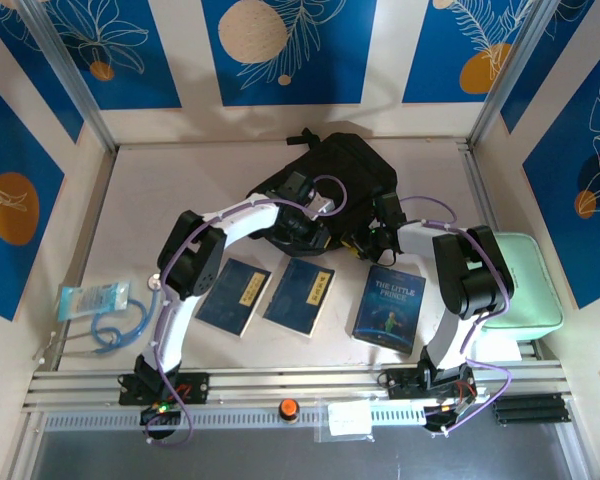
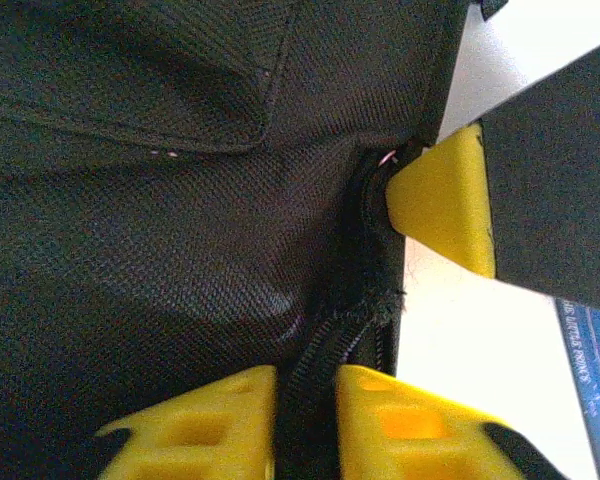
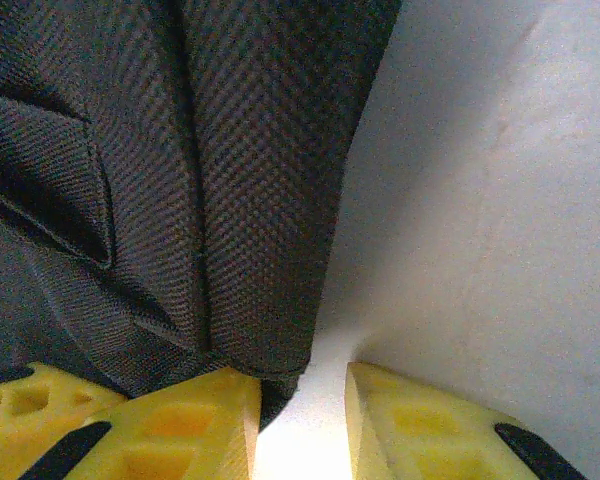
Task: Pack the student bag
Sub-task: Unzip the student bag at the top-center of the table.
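So from the top camera the backpack (image 1: 340,165) sits mid-table (image 1: 180,190), closer to the far edge than the near one. Its long axis runs roughly near-to-far, with the loop end pointing at the far edge. Both arms reach to its near end: the left gripper (image 1: 315,238) from the left side, the right gripper (image 1: 370,240) from the right. They're just beside each other there, so neither arm is really the nearer one. The row of books (image 1: 300,295) lies behind them toward the near edge, apart from the bag. On the left wrist camera, the left gripper (image 2: 308,425) has its yellow pads still apart, closing around a black zipper strip (image 2: 315,340) at the bag's edge. Nothing but that strip is in the gap, so I'd call it the start of a pinch on the backpack (image 2: 130,250), not yet closed. The strip runs straight away from the jaws, and one finger (image 2: 445,200) of the other gripper pokes at the same edge just beyond. On the right wrist camera, the right gripper (image 3: 302,425) has its jaws a little apart with bare table (image 3: 480,200) showing through the gap. The backpack's (image 3: 230,150) folded hem sits against the inner face of one finger, not clamped. My guess is the next move hinges on that: the right one has to slide sideways onto the hem opposite the left's coming pinch, so the two can pull the mouth open before any book goes in.
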Motion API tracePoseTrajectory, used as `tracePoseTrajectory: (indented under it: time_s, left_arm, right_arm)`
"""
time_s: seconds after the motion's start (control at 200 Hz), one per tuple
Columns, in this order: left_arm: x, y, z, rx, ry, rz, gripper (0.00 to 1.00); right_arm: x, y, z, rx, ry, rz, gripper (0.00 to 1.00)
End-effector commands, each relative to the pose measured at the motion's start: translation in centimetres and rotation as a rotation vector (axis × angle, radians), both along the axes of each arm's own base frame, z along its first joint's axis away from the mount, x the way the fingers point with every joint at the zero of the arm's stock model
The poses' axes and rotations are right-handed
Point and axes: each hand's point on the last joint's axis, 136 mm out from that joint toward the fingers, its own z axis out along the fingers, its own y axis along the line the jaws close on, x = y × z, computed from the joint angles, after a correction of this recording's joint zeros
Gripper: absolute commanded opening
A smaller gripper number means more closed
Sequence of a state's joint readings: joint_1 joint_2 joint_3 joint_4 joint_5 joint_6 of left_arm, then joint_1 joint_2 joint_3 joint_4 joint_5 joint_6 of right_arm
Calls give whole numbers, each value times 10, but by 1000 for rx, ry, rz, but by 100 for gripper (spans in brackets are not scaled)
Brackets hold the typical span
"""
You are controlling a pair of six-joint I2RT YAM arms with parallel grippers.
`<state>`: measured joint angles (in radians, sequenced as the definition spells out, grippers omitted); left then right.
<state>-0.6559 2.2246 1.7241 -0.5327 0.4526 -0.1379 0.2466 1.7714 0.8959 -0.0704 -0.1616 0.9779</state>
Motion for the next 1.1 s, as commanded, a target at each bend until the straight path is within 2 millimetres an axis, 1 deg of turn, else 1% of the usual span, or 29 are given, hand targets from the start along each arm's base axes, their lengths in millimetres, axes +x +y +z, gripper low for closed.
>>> tracePoseTrajectory:
  time_s: [0.0, 0.125, 0.225, 0.335, 0.395, 0.485, 0.555, 0.59, 0.665, 0.81, 0.93, 1.025, 1.065, 1.095]
  left_arm:
    - [1, -7, 5, -27, 16, -6, 12]
    - [5, -5, 18, -31, -9, 13, 9]
    - [7, -3, 26, -34, -30, 25, 0]
    - [7, -2, 37, -44, -52, 30, 0]
    - [6, -2, 43, -54, -65, 29, 0]
    - [5, 1, 51, -56, -83, 34, 0]
    - [3, 3, 57, -60, -89, 35, 0]
    - [1, 3, 58, -61, -90, 35, 0]
    - [-1, 6, 59, -54, -89, 41, 0]
    - [-2, 12, 56, -32, -78, 74, 0]
    - [-2, 15, 55, -21, -64, 102, 0]
    - [-3, 18, 52, -3, -51, 115, 0]
    - [-4, 20, 52, 6, -51, 122, 0]
    - [-4, 22, 51, 14, -52, 125, 0]
  right_arm:
    - [-3, 1, -8, -11, 36, -5, 28]
    - [-3, 0, -7, -13, 32, -6, 28]
    - [-2, 0, -5, -14, 27, -4, 28]
    - [0, 0, 0, -8, 11, -2, 29]
    - [3, 1, 7, 9, -10, 0, 31]
    - [8, 3, 26, 50, -62, 3, 37]
    - [12, 6, 43, 87, -110, 7, 43]
    - [14, 7, 51, 102, -135, 7, 47]
    - [16, 5, 59, 110, -159, -6, 52]
    - [16, 9, 55, 164, -145, -42, 60]
    - [21, 11, 47, 172, -101, -54, 62]
    - [25, 9, 40, 162, -73, -67, 59]
    - [26, 8, 38, 151, -65, -72, 56]
    - [27, 6, 35, 129, -48, -81, 52]
